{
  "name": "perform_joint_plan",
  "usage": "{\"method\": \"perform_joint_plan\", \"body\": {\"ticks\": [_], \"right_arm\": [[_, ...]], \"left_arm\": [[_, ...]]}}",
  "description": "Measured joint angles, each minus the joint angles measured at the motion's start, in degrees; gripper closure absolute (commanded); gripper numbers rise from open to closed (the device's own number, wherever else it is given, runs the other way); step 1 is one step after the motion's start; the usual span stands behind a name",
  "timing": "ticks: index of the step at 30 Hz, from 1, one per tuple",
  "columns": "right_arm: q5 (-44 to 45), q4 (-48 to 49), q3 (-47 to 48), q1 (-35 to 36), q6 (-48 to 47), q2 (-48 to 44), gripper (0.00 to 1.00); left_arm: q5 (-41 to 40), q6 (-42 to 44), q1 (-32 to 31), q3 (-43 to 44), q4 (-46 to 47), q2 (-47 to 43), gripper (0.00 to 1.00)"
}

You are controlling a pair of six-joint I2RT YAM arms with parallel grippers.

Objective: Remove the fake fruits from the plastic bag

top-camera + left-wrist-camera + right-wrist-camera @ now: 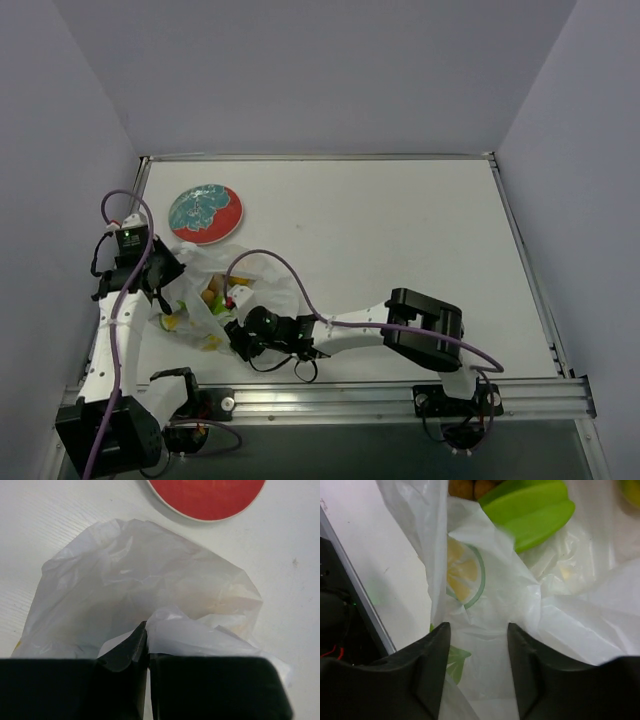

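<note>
Down in the near-left corner of the counter lies the crumpled bag. The plate sits just beyond it on the far side, with a thin strip of counter showing between the two. The left tool is clamped tight on a fold at the bag's left edge, jaws closed, and film bunches and puffs up ahead of the fingers. From the right, the right tool reaches in low along the near edge and sits at the bag's near-right side. Its jaws stand partly apart with a sheet of film lying across the gap, and nothing looks pinched. The fruits are in the bag, and from above they show as yellow and green patches among the folds. In the right wrist view, a green piece lies just ahead and to the right, looking uncovered. A yellow slice with a green rim shows through the film ahead of the left finger. Two orange-brown rounds peek in at the top edge of that view. From above, more yellow shows at the bag's near-left side.
</note>
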Motion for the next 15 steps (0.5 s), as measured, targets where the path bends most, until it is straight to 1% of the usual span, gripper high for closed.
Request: {"method": "perform_joint_plan", "body": {"ticks": [2,5,6,9,11,13,14,15], "right_arm": [[0.4,-2.0,-0.2,-0.4,-1.0,-2.8,0.52],[1.0,-3.8,0.1,-2.0,-1.9,-7.8,0.60],[1.2,-4.2,0.7,-2.8,-1.9,-9.0,0.71],[3.1,-4.2,4.2,-4.9,-1.9,-10.1,0.84],[4.7,-3.9,6.9,-6.1,-1.4,-9.1,0.87],[5.9,-3.2,9.8,-7.0,-0.8,-6.6,0.86],[6.0,-3.1,11.3,-7.3,-0.4,-5.0,0.85],[5.9,-2.8,12.7,-7.6,0.1,-3.2,0.80]], "left_arm": [[0.6,0.2,0.0,0.0,-0.3,-1.6,0.98],[1.0,0.4,0.0,0.0,-0.4,-4.3,0.98],[1.1,0.4,0.0,-0.2,-0.3,-5.1,0.98],[1.6,0.4,0.1,-0.9,-0.2,-7.0,0.98],[1.7,0.4,0.1,-1.1,-0.2,-7.5,0.98],[1.8,0.4,0.1,-1.1,-0.2,-7.4,0.98],[2.1,0.4,0.1,-1.1,-0.1,-7.2,0.98],[2.5,0.4,0.1,-1.2,0.0,-7.0,0.98]]}}
